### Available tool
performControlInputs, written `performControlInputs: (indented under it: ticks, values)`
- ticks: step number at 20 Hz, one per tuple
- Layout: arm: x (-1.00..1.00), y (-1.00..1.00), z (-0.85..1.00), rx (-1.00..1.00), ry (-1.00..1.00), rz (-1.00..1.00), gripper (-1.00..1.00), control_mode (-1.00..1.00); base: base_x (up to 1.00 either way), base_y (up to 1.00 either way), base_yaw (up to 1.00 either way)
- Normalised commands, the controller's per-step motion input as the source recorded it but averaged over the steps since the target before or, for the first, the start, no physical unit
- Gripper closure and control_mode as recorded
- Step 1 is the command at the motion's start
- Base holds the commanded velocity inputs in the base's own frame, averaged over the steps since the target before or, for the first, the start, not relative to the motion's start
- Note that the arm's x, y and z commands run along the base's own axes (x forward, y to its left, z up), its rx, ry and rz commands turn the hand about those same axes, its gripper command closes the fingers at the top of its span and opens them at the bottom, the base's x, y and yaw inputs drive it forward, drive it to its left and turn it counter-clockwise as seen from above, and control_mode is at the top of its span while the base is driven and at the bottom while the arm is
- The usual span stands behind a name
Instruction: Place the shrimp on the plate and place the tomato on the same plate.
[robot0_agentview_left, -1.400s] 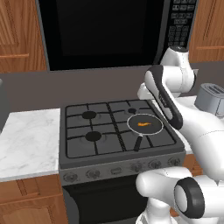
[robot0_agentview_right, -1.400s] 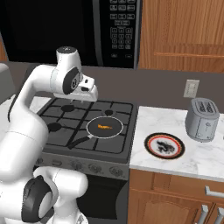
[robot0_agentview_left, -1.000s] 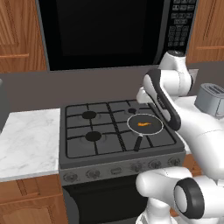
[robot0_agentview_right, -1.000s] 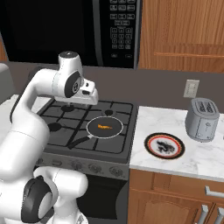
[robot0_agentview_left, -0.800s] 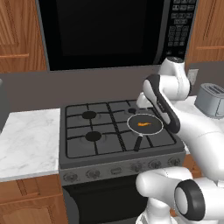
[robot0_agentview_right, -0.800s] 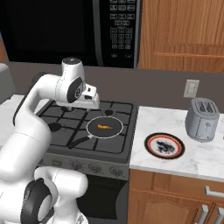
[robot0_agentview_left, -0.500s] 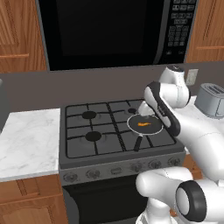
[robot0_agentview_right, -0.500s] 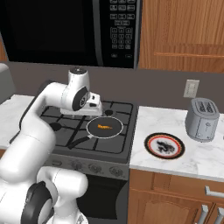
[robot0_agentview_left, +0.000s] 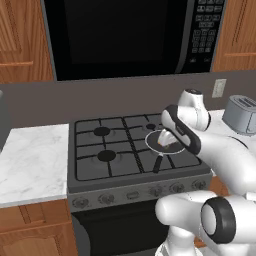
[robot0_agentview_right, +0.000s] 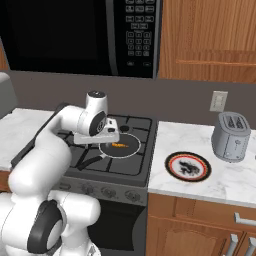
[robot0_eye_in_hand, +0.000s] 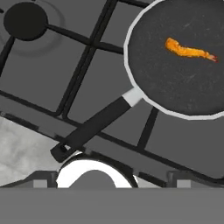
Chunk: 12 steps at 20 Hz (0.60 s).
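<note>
On the stove's (robot0_agentview_right: 127, 165) right front burner sits the frying pan (robot0_eye_in_hand: 175, 65) with the shrimp (robot0_eye_in_hand: 189, 51) inside, seen clearly from the hand view. Above the pan's left rim the gripper (robot0_agentview_right: 111, 136) hangs wide open, empty. Right base view alone shows the plate (robot0_agentview_right: 188, 166) on the counter's (robot0_agentview_right: 220, 185) front, beside a toaster (robot0_agentview_right: 231, 135).

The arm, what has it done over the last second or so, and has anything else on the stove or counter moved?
The arm has swung forward and down, bringing its open end effector low beside the frying pan. Nothing was taken hold of or let go. The shrimp lies in the pan as before, and the plate and toaster on the counter have not moved.
</note>
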Motion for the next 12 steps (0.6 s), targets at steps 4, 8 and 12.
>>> performControlInputs:
  ticks: [4,8,12]
  values:
    - [0.18,0.00,-0.33,-0.06,0.01,0.15,-1.00,-1.00,0.00,0.00,0.00]
    - [0.05,0.00,-0.11,-0.06,-0.01,0.18,-1.00,-1.00,0.00,0.00,0.00]
    - [0.14,0.00,-0.01,-0.03,-0.05,0.17,-1.00,-1.00,0.00,0.00,0.00]
